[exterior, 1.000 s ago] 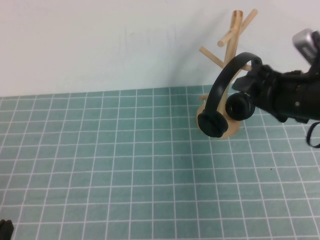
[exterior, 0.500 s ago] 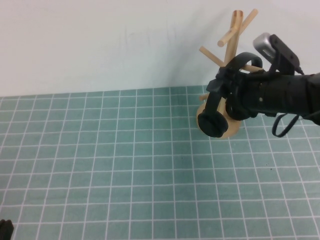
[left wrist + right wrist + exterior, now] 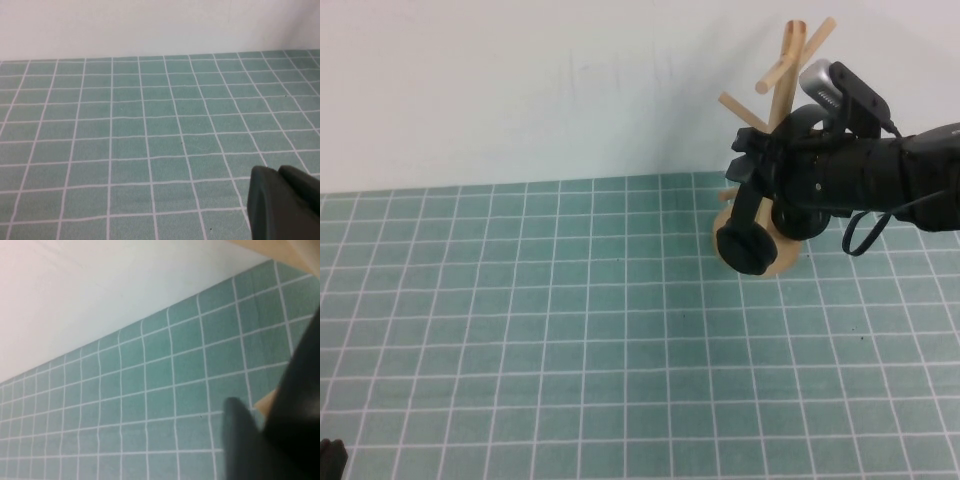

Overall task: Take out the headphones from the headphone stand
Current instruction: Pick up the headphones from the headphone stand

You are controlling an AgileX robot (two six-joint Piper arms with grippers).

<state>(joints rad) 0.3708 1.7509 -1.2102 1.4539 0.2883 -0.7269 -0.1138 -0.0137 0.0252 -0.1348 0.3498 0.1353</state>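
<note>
The black headphones (image 3: 745, 247) hang on the light wooden headphone stand (image 3: 783, 75) at the back right of the mat. Their headband arches up over a peg and both earcups sit low by the round base (image 3: 788, 262). My right gripper (image 3: 742, 155) reaches in from the right at headband height. Its two fingers are apart, one on each side of the headband's left arm, and do not clamp it. In the right wrist view one dark finger (image 3: 240, 440) shows next to the black headband (image 3: 300, 390). My left gripper (image 3: 277, 172) is shut and empty, low over the mat's near left corner (image 3: 330, 455).
A green mat with a white grid (image 3: 570, 330) covers the table. A white wall (image 3: 520, 80) rises right behind the stand. The stand's angled pegs (image 3: 745, 108) stick out above and beside my right gripper.
My right arm has moved left from the frame's right edge, so its fingers now reach past the headband. The headphones and the stand have not moved. The left arm is still.
</note>
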